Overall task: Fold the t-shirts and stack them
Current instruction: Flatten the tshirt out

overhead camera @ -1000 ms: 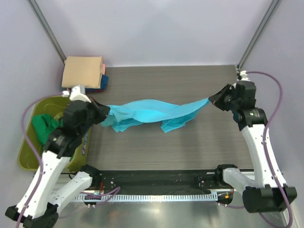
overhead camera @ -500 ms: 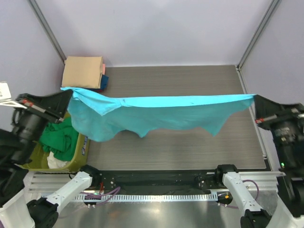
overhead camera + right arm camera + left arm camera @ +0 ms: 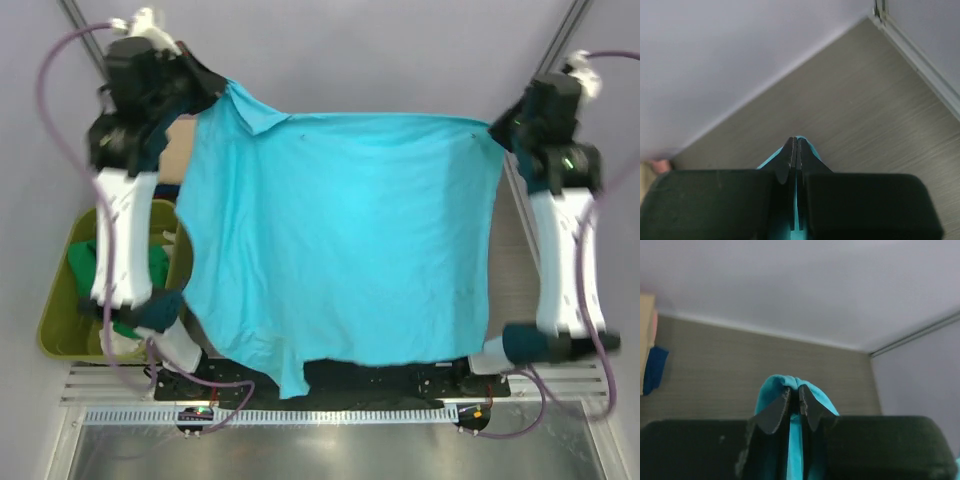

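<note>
Turquoise t-shirt (image 3: pixel 340 240), held spread in the air over the desk (image 3: pixel 865 100); its upper corners, at 11 and 1 o'clock, are clamped in the left tool (image 3: pixel 207 95) and right tool (image 3: pixel 497 128). Step: likely spreading; next, lay it flat without creasing.

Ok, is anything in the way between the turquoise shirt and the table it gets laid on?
Nothing visible. The left hand and right hand hold the turquoise shirt spread above the table. The folded shirts sit aside at its far-left corner. From above, the shirt hides the rest.
</note>
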### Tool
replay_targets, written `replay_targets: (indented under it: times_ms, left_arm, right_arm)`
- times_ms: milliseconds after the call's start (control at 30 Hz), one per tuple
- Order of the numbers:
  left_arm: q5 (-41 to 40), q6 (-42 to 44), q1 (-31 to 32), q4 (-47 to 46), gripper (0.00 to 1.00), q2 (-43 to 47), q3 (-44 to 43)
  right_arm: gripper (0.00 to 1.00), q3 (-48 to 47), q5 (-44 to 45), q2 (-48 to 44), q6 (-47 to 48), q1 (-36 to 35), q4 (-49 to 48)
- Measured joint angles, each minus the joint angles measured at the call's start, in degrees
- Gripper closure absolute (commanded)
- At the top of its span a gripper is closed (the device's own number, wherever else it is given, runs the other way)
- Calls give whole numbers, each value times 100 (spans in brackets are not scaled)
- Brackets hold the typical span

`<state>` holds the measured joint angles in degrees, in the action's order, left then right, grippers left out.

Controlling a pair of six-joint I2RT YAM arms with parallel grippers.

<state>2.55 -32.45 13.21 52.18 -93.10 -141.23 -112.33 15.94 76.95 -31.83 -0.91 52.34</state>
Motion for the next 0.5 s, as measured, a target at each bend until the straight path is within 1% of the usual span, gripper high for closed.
replay_targets:
  times_ms: [33, 67, 100, 133, 167, 200, 233, 300, 367, 500]
  left_arm:
    - [142, -44, -184, -42, 70, -413, 157]
    - [302, -87, -341, -61, 42, -1036, 247]
    - [448, -105, -433, -74, 35, -1558, 254]
    - [621, -144, -527, -17, 27, -2299, 160]
    - [741, -127, -575, 7, 17, -2826, 125]
    - [870, -85, -610, 83, 15, -3359, 103]
    - [940, -42, -629, 168, 13, -3768, 179]
    - [1008, 39, -619, 245, 11, -4065, 833]
    - [1086, 79, -564, 79, 11, -3882, 1641]
    - [1102, 197, -343, -260, 11, -2988, 2883]
  right_arm:
    - [92, 22, 37, 538, 33, 0, -114]
    - [70, 52, 20, 1209, 57, 0, -240]
    - [31, 94, -24, 1755, 76, 0, -297]
    - [21, 146, -59, 2256, 87, 0, -317]
    - [13, 264, -114, 2771, 155, 0, -326]
    - [1, 422, -146, 3077, 179, 0, -337]
    - [0, 697, -199, 3320, 190, 0, -352]
    - [0, 1180, -245, 3401, 234, 0, -295]
    - [0, 1517, -286, 3241, 238, 0, -369]
    - [0, 2186, -457, 2592, 219, 0, -1010]
